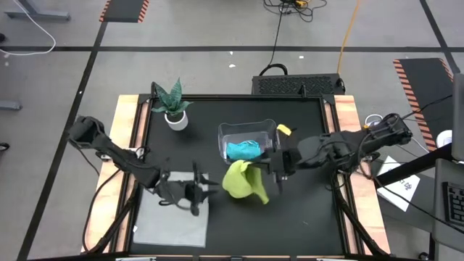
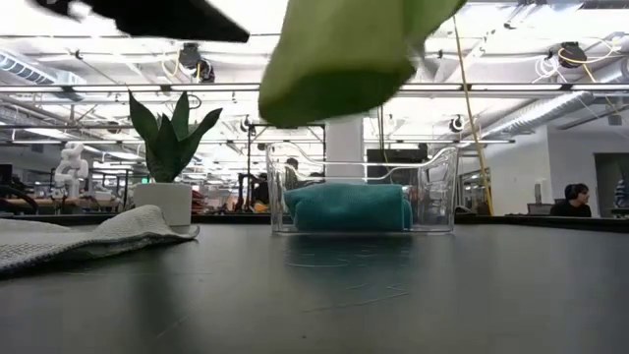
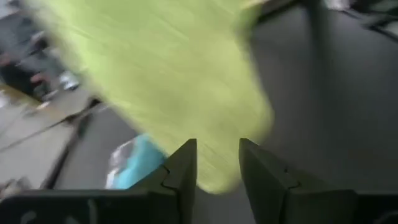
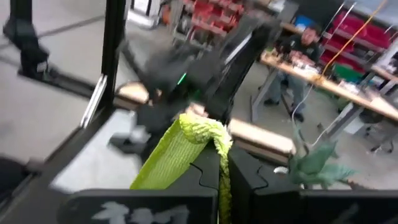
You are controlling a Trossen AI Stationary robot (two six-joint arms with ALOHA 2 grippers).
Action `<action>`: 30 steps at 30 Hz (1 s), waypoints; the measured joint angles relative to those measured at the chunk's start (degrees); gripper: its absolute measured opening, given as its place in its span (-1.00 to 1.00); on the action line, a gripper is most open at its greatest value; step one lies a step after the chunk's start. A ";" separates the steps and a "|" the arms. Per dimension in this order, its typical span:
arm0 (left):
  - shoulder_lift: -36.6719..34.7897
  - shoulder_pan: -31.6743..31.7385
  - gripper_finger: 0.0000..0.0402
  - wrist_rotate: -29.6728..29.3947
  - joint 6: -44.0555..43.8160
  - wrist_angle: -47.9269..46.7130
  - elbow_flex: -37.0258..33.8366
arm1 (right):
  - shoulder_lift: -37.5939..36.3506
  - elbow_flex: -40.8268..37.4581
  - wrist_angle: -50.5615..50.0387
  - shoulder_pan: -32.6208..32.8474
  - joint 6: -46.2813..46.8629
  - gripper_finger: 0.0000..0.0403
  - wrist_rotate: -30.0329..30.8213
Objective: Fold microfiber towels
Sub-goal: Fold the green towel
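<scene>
At frame centre we see the right pincer (image 1: 274, 165) clamped on the hanging yellow-green towel (image 1: 243, 181) — the left pincer (image 1: 206, 190), jaws apart, waits just left of it.

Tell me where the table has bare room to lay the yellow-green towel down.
Bare mat lies right of the grey towel, under the right gripper, and behind the left arm beside the plant. The bin with the teal towel crowds the middle.

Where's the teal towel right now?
The teal towel lies inside the clear bin near the table's middle in the high view, just behind the yellow-green towel that hangs from the right gripper.
</scene>
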 joint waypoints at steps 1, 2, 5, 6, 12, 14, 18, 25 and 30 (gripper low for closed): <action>1.23 -0.68 -0.33 1.12 0.88 0.51 -0.38 | 0.00 1.10 -0.06 0.00 -0.02 -1.00 0.75; 2.53 -1.42 -0.28 1.57 1.67 0.97 -0.68 | -0.01 2.08 -0.09 0.00 -0.16 -1.00 1.53; 6.09 -3.40 -0.08 0.49 4.01 5.55 -0.68 | -0.02 4.04 -1.15 0.00 -1.02 -1.00 2.81; 6.91 -4.02 -0.01 -0.05 4.92 7.02 -0.67 | -0.02 4.42 -1.35 0.00 -0.99 -1.00 2.84; 11.52 -5.71 0.47 -7.10 8.58 15.34 -0.65 | 0.00 4.98 -1.18 0.48 -0.67 -1.00 2.81; 12.81 -5.59 0.59 -8.96 9.75 18.13 -0.63 | 0.00 4.98 -1.16 0.53 -0.17 -1.00 2.79; 15.81 -5.17 0.68 -10.09 11.93 21.74 -0.59 | 0.15 4.98 -0.45 0.81 0.05 -1.00 2.83; 19.82 -3.96 0.49 -21.13 12.14 26.27 -0.56 | 0.83 5.00 3.69 2.03 -2.41 -1.00 2.82; 19.83 -3.79 0.35 -17.45 12.74 26.69 -0.56 | 1.19 4.96 3.39 2.40 -2.98 -1.00 2.85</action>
